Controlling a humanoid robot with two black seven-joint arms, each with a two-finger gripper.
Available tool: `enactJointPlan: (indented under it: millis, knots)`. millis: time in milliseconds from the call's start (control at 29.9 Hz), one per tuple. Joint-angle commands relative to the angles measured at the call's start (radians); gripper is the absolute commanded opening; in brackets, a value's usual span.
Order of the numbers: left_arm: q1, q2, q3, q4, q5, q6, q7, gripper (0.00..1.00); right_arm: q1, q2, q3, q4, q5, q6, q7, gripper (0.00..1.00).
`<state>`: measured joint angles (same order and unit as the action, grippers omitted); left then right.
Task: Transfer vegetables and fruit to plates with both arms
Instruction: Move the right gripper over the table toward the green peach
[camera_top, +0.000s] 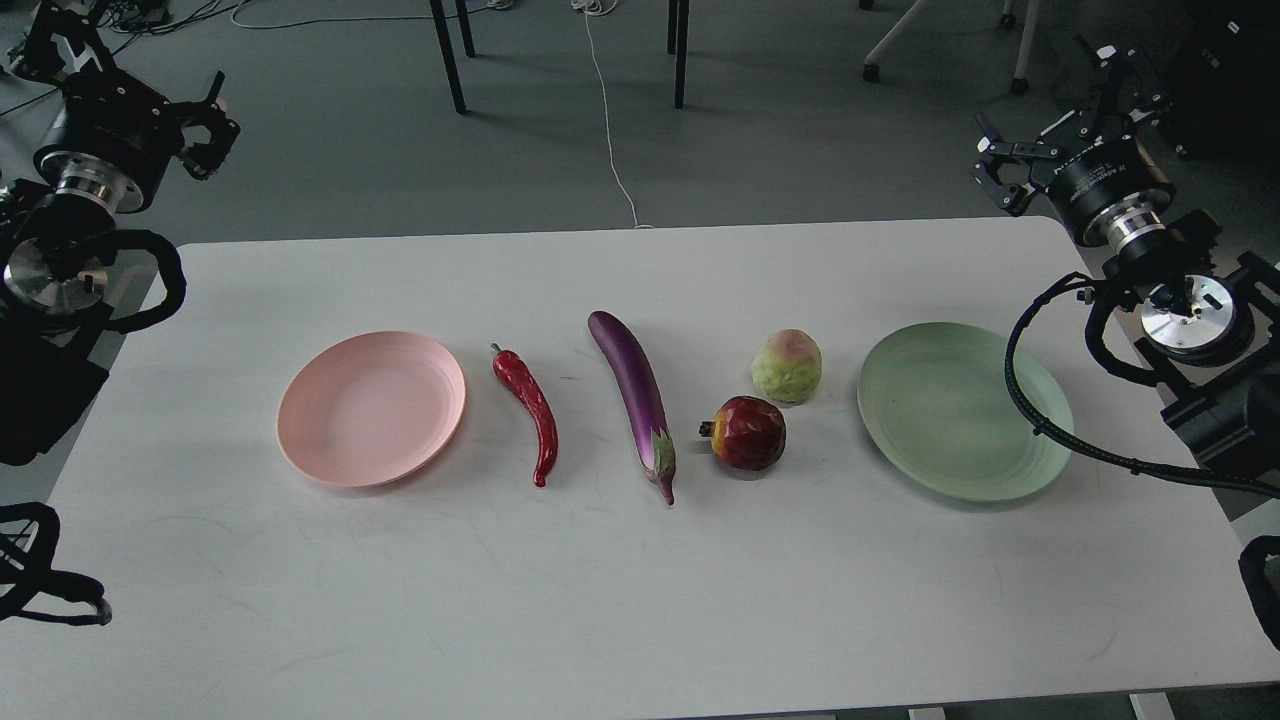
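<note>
Head view showed the task not yet begun: all four pieces of produce lay on the bare white table (640, 600), and neither plate held anything.

Nearest the front edge sat the tip of the red chili pepper (528, 408) and the calyx end of the purple eggplant (636, 394), both lying lengthwise across the middle of the table, stems toward the front for the eggplant and toward the back for the chili. The chili lay just beside the pale pink plate (372, 408), which sat toward the left edge and was empty. The pomegranate (748, 432) rested just right of the eggplant's calyx, apart from it, its crown pointing left. Slightly farther back sat the bumpy yellow-green fruit (788, 366), near the pomegranate but not touching. The pale green plate (964, 410) lay toward the right edge, also empty, with a black cable crossing over its right rim.

Beyond the table's back corners both arms hung clear of everything. The left gripper (208, 130) hovered off the back left corner with its fingers spread and nothing between them; the right gripper (1000, 172) hovered off the back right corner, likewise parted and empty.

By my judgement, all four transfers remained: presumably vegetables to one plate, fruit to the other.
</note>
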<state>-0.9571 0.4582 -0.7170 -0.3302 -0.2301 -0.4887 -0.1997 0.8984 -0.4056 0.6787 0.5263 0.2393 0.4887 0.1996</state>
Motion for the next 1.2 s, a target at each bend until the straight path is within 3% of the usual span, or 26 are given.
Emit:
enactJointPlan:
  millis: [0,234,468,770,970,1171]
  knots:
    - [0.027,0.000,0.001,0.000,0.002,0.000,-0.007,0.98,-0.001,-0.004,-0.001,0.001,0.000,0.000,0.000,1.00]
    - [0.041,0.007,0.002,-0.004,0.000,0.000,-0.020,0.98,0.011,-0.004,-0.059,0.009,-0.053,0.000,-0.003,1.00]
    - [0.047,-0.004,0.002,-0.017,0.003,0.000,-0.020,0.98,0.140,-0.002,-0.165,0.056,-0.172,0.000,-0.005,0.99]
    - [0.049,0.014,0.004,0.002,0.002,0.000,-0.020,0.98,0.421,0.030,-0.611,0.080,-0.475,0.000,-0.002,0.99]
    - [0.043,0.017,0.002,0.016,0.002,0.000,-0.021,0.98,0.566,0.119,-0.892,0.086,-0.567,0.000,0.000,0.99]
    - [0.044,0.019,0.004,0.010,0.003,0.000,-0.017,0.98,0.665,0.253,-1.149,0.077,-0.852,0.000,0.023,0.99]
